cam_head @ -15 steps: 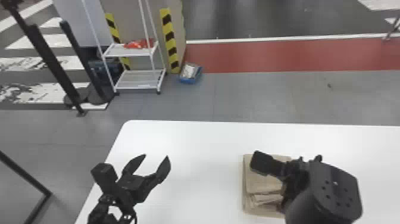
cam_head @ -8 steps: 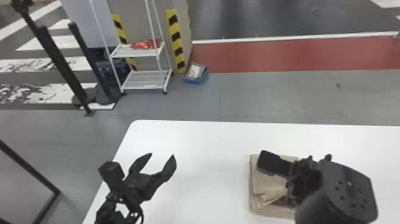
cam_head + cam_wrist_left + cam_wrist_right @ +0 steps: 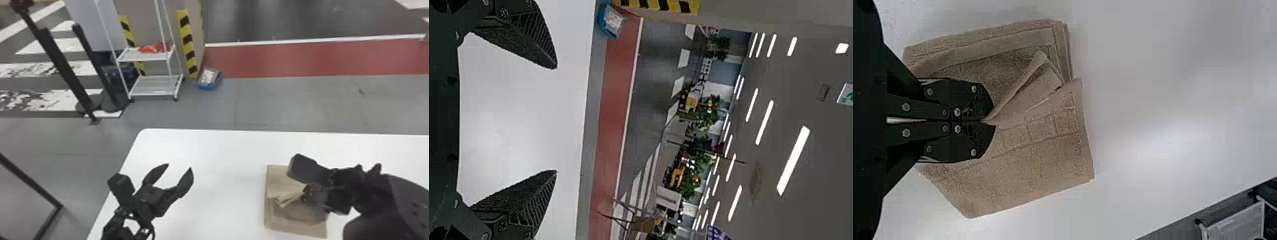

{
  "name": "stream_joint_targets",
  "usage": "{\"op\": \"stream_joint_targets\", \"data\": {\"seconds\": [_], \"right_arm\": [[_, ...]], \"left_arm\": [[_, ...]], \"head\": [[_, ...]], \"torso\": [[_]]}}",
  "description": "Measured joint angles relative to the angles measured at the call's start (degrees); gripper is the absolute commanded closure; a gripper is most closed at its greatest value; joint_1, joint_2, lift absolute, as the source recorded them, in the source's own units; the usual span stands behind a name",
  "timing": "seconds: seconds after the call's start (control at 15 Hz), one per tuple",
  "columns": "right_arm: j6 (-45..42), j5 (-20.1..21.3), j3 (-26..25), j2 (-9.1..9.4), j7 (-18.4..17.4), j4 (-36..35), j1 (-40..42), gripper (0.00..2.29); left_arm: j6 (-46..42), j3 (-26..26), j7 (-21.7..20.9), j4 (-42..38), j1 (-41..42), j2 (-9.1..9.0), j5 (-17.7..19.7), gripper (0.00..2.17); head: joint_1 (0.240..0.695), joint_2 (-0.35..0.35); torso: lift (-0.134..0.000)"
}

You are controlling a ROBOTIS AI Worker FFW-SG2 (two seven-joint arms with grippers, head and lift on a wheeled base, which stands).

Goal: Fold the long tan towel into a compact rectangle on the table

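On the white table lies the tan towel (image 3: 287, 213), folded into a small stack with a raised, creased flap near its middle. My right gripper (image 3: 308, 194) is over the towel in the head view. In the right wrist view the right gripper (image 3: 987, 121) is shut on a pinched edge of the towel (image 3: 1028, 165), and folded layers spread on both sides of the fingers. My left gripper (image 3: 180, 166) stands parked above the table's left part, apart from the towel. The left wrist view has the left gripper (image 3: 556, 120) open, with nothing between its fingertips.
The white table (image 3: 223, 153) has its far edge and left corner in view. Beyond it on the floor stand a white shelf cart (image 3: 153, 86), a blue box (image 3: 209, 78) and dark posts (image 3: 60, 67).
The whole head view has shifted slightly, moving table, towel and floor items rightward together. The left gripper holds its open pose, and the right gripper remains over the towel.
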Motion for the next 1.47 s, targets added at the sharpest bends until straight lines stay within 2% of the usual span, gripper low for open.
{"op": "stream_joint_targets", "data": {"seconds": [0.27, 0.67, 0.8, 0.93, 1.0, 1.2, 1.47], "right_arm": [[-0.81, -0.90, -1.94, -0.01, 1.47, -2.71, 1.50, 2.26], [-1.01, 2.54, 2.32, 0.04, 2.97, -1.14, 3.91, 2.23], [-0.47, 3.08, 3.54, 0.35, 2.93, -0.19, 3.94, 1.74], [0.57, 2.52, 4.29, 0.66, 3.08, 0.25, 3.91, 1.06], [1.34, 2.21, 4.48, 0.77, 3.62, 0.27, 3.81, 0.81], [4.43, 1.31, 5.38, 0.87, 6.37, 0.13, 3.41, 0.80], [7.62, 1.23, 6.74, 0.82, 7.49, -0.16, 3.13, 0.80]], "left_arm": [[0.31, -0.62, -3.03, 0.62, 0.00, 0.00, -1.32, 0.15], [0.47, -0.73, -2.50, -0.01, 0.85, 0.00, -1.40, 0.15], [0.62, -0.78, -2.32, -0.18, 0.95, 0.00, -1.40, 0.15], [0.91, -0.70, -2.22, -0.38, 0.98, 0.00, -1.40, 0.15], [0.99, -0.64, -2.20, -0.41, 1.01, 0.00, -1.40, 0.15], [1.05, -0.56, -1.82, -0.44, 1.02, 0.00, -1.41, 0.15], [1.05, -0.86, -1.40, -0.15, 0.71, 0.00, -1.49, 0.15]], "head": [[0.695, 0.113], [0.695, 0.146], [0.695, 0.154], [0.695, 0.164], [0.695, 0.168], [0.695, 0.183], [0.695, 0.188]], "torso": [[0.000], [0.000], [0.000], [0.000], [0.000], [0.000], [0.000]]}}
